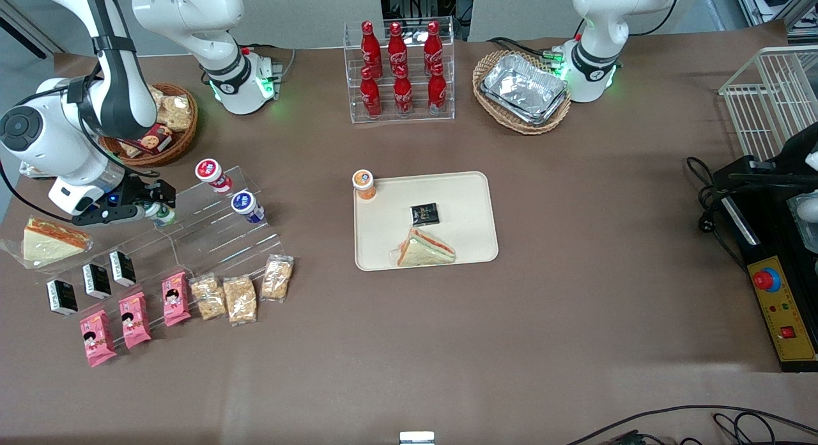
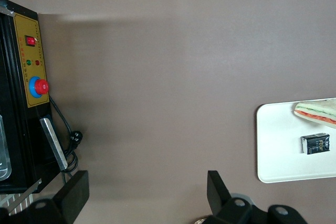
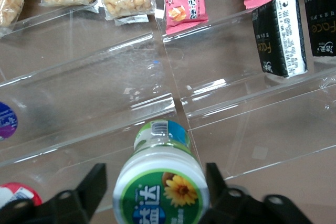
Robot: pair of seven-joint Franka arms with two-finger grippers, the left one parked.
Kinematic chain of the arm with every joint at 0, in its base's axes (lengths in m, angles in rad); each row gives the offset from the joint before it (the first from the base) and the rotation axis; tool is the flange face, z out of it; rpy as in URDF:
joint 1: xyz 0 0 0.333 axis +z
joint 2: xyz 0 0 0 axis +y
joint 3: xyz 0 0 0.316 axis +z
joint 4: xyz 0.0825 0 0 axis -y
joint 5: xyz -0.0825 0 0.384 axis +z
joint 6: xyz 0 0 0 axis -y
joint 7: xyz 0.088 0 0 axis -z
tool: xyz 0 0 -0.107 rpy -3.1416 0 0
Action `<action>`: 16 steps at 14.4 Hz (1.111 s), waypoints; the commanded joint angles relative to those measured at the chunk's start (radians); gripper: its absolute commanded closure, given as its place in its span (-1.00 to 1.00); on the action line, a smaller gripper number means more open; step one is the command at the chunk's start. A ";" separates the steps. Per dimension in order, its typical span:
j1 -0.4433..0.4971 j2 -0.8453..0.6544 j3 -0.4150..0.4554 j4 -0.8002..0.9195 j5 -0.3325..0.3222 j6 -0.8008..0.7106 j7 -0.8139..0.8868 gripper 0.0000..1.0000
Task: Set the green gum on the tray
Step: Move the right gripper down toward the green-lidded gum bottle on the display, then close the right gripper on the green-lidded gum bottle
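1. The green gum (image 3: 160,188), a small white bottle with a green-ringed lid bearing a sunflower print, stands on the top step of a clear acrylic display stand (image 1: 211,231) toward the working arm's end of the bench (image 1: 575,317). In the front view it (image 1: 163,215) shows under the arm, partly hidden by a finger.
2. The tool (image 3: 156,190) sits around the bottle: one finger (image 3: 94,187) flanks the lid on one side and the other finger on the opposite side. Both appear close to the lid, with a gap still left. I judge it still wide open and just starting to close on the bottle, which is not yet lifted off the step.
3. The bottle's long axis is roughly upright, lid facing the wrist camera, so the fingers straddle it across its width.
4. Neighbours on the same stand: a red-lidded bottle (image 1: 211,173) and a blue-lidded bottle (image 1: 245,206), both toward the tray from the green one. Lower steps hold black boxes (image 1: 96,280), pink snack packs (image 1: 134,320) and puffed-snack bags (image 1: 240,298).
5. The tray (image 1: 476,195), cream with a low rim, lies mid-bench, well apart from the stand toward the parked arm's end. It already carries a wrapped sandwich (image 1: 424,248) and a small black packet (image 1: 425,213); an orange-lidded bottle (image 1: 364,184) stands at its corner.
6. Judgement: the coming move is a lift and a long sideways carry, passing over the other two bottles; bare tray surface remains farther from the front camera than the sandwich.
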 commanded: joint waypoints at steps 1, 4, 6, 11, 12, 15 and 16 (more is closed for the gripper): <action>-0.024 -0.033 0.000 -0.015 -0.022 -0.013 -0.018 -0.42; -0.025 -0.040 0.000 -0.013 -0.022 -0.024 -0.022 -0.28; -0.024 -0.040 0.000 -0.012 -0.022 -0.024 -0.022 -0.22; -0.017 -0.047 0.002 -0.009 -0.018 -0.028 -0.010 0.27; -0.017 -0.055 0.002 -0.004 -0.016 -0.041 -0.008 0.42; -0.017 -0.090 0.005 0.055 -0.013 -0.140 -0.012 0.52; -0.016 -0.092 0.008 0.110 -0.013 -0.210 -0.016 0.57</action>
